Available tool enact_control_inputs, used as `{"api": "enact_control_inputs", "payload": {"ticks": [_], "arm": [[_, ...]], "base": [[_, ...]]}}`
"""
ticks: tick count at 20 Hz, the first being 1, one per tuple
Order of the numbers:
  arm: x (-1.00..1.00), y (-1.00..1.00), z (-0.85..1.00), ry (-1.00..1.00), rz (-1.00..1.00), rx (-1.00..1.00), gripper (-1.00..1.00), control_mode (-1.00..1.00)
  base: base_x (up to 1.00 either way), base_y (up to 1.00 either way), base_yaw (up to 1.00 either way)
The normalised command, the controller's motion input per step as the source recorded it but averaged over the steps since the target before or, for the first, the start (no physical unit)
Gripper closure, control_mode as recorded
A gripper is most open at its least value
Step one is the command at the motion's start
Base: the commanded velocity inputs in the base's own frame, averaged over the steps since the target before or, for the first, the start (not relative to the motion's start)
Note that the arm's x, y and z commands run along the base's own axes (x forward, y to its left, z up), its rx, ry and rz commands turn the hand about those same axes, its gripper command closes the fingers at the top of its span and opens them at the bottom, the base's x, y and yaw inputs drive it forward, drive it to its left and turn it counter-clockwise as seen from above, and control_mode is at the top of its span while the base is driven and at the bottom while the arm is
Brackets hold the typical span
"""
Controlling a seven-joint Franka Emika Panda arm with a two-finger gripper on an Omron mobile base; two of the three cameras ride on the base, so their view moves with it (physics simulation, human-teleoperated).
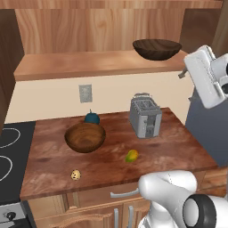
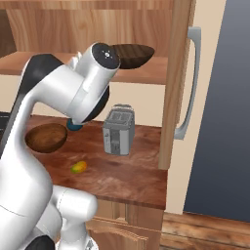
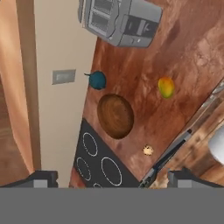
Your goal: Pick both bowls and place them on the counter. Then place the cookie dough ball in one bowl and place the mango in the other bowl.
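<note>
One bowl down on the counter, one still up on the shelf; the gripper (image 3: 109, 177) hangs high with its fingertips well apart and nothing between them.

The counter (image 1: 178, 147) carries the deeper reddish-brown bowl (image 1: 85, 137). The wider dark bowl (image 1: 156, 49) sits on the pale shelf (image 1: 67, 64), at about one o'clock from the toaster (image 1: 145, 116); it looks rigid, light and smooth-walled, so a pinch over the rim would likely hold best. The mango (image 1: 131, 155) lies at four o'clock from the deep bowl: firm, rounded, probably slippery, best taken across its narrow middle. The cookie dough ball (image 1: 76, 174), at six o'clock, is tiny and likely soft, needing a light squeeze.
</note>
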Motion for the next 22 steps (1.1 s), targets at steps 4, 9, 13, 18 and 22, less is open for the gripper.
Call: {"api": "enact_control_inputs", "payload": {"ticks": [4,9,13,18,22], "arm": [[0.29,-0.13,0.18,-0.11,-0.18,0.00,-1.00,-1.00],[0.39,-0.22,0.05,-0.15,-0.22,0.00,-1.00,-1.00],[0.38,-0.13,0.01,-0.20,-0.22,0.00,-1.00,-1.00],[0.45,-0.10,0.03,-0.08,-0.15,0.00,-1.00,-1.00],[0.45,-0.22,0.31,0.00,-0.01,0.00,-1.00,-1.00]], "base": [[0.00,0.00,0.00],[0.00,0.00,0.00],[0.00,0.00,0.00],[0.00,0.00,0.00],[0.00,0.00,0.00]]}}
